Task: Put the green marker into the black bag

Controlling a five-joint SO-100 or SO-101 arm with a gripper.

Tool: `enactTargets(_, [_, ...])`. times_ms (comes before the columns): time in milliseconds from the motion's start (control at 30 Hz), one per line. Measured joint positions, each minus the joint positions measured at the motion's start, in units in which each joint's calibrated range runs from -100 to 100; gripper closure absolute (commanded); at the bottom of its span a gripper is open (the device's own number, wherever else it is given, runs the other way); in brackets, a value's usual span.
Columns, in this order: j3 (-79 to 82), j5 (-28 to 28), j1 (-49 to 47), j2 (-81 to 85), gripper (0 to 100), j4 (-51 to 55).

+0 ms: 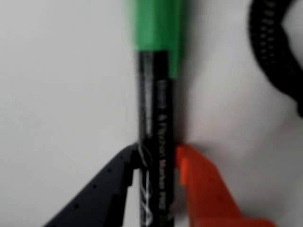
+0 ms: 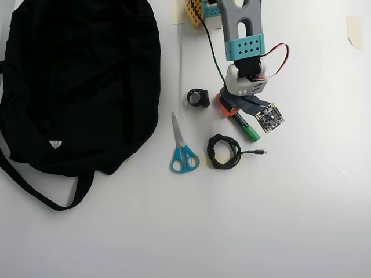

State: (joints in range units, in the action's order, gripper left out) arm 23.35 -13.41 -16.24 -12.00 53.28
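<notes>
The green marker (image 1: 156,118), a black barrel with white print and a bright green cap, stands between my two fingers in the wrist view. The black finger (image 1: 109,184) touches its left side and the orange finger (image 1: 203,184) its right side. My gripper (image 1: 157,156) is shut on the barrel. In the overhead view the gripper (image 2: 232,113) is at the table's upper middle, and the marker's green cap (image 2: 249,134) sticks out to its lower right. The black bag (image 2: 81,81) lies far to the left, its white tag (image 2: 55,143) and strap (image 2: 35,191) showing.
A coiled black cable (image 2: 223,152) lies just below the marker and shows at the top right of the wrist view (image 1: 274,47). Blue-handled scissors (image 2: 182,147) and a small black ring-shaped object (image 2: 198,97) lie between the gripper and the bag.
</notes>
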Motion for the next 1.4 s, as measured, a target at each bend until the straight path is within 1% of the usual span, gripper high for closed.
enactTargets(167, [-0.16, 1.03, 0.00, -0.08, 98, 0.00])
enactTargets(400, [-0.39, 1.03, -0.07, -0.08, 98, 0.34])
enactTargets(700, [-8.49, 1.03, -1.18, -0.42, 98, 14.17])
enactTargets(1033, [-23.51, 1.37, -2.79, -0.58, 98, 23.27])
enactTargets(1400, [-37.03, 6.74, -3.01, -0.50, 98, 34.18])
